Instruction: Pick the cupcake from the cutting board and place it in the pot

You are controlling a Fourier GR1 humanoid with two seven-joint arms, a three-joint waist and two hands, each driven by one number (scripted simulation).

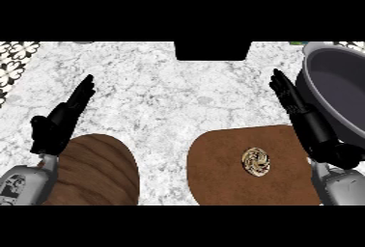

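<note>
A small cupcake (256,161) with swirled brown and cream frosting sits near the middle of a brown cutting board (221,178) at the lower right. A large dark grey pot (333,82) stands at the right edge, just behind the board. My right hand (306,116) is open with straight fingers pointing away from me, between the board and the pot, to the right of the cupcake and not touching it. My left hand (61,120) is open at the left, fingers up, resting.
A round wooden board (100,173) lies at the lower left under my left forearm. A black block (212,50) sits at the counter's far edge. Patterned tiles (14,62) border the marble counter at the left.
</note>
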